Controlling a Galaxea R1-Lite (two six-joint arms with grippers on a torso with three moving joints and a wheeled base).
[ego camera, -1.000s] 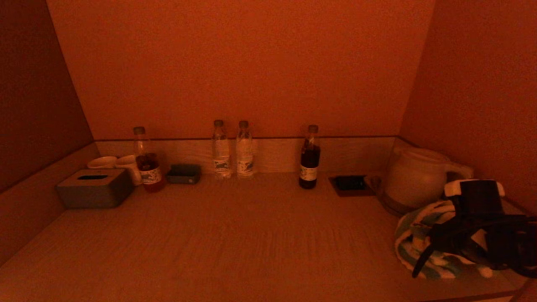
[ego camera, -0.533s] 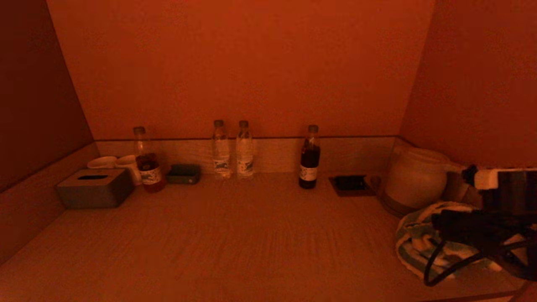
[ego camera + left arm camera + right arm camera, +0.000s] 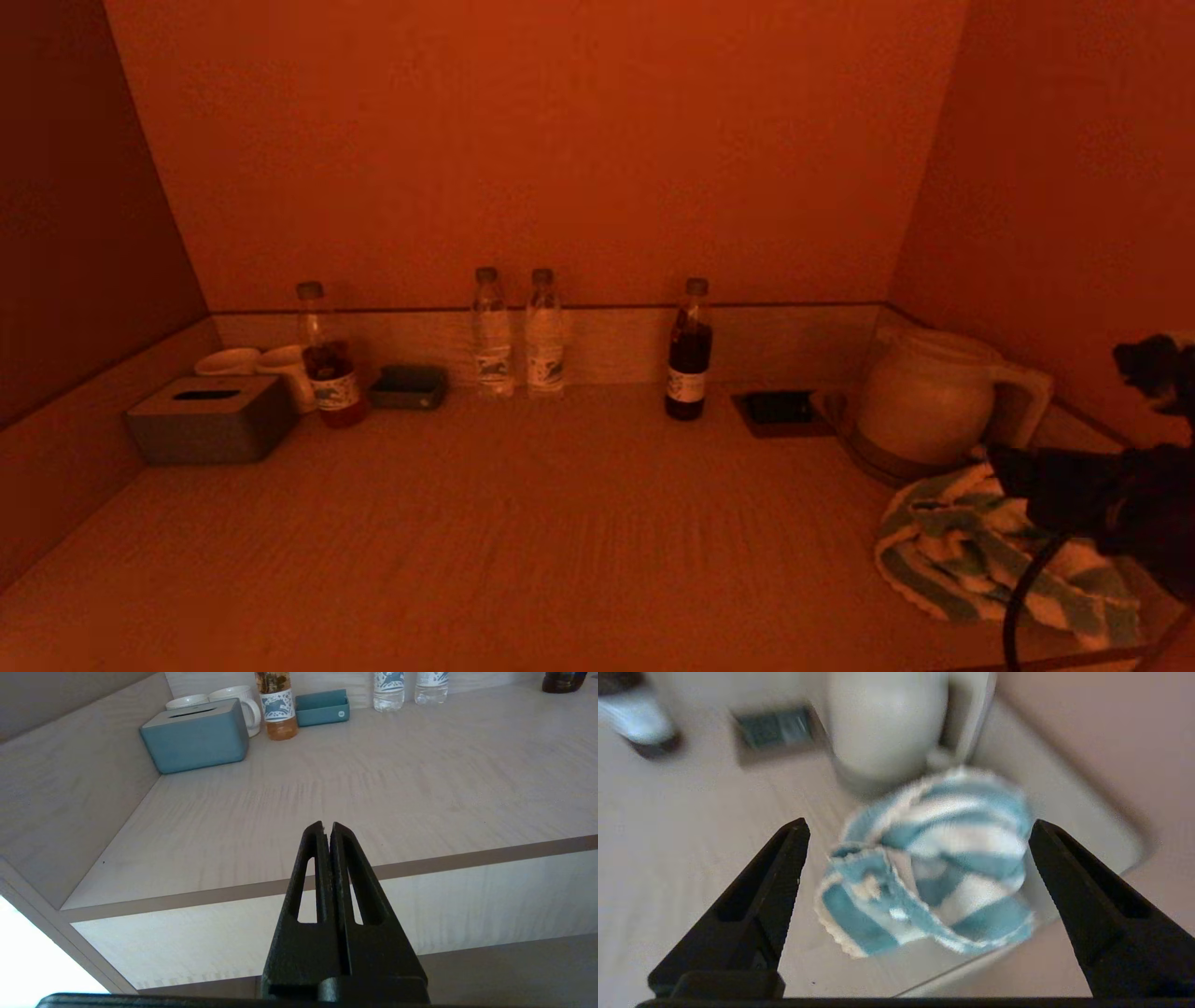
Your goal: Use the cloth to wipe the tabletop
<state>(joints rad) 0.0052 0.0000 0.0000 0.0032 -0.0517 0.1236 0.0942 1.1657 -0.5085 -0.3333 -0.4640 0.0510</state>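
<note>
**Right gripper above the cloth, fingers spread wide**

You have the striped cloth [image 3: 929,858] lying crumpled at the right front corner of the worktop [image 3: 523,523], just in front of the white kettle [image 3: 920,397] and close to the front edge. Your right gripper [image 3: 915,858] is above it with its fingers [image 3: 770,891] spread wide apart, one on either side of the cloth and clear of it; nothing is held. In the head view the right arm shows as a dark mass over the cloth's right side [image 3: 990,560].

Your left gripper [image 3: 327,828] is parked off the front edge of the worktop on the left side, its fingers pressed together on nothing.

Along the back wall you can see a grey-blue tissue box [image 3: 210,420], two white mugs [image 3: 257,364], a bottle of amber drink [image 3: 327,359], a small teal tray [image 3: 409,386], two water bottles [image 3: 516,336], a dark bottle [image 3: 690,353] and a small dark tray [image 3: 780,411] next to the kettle.
</note>
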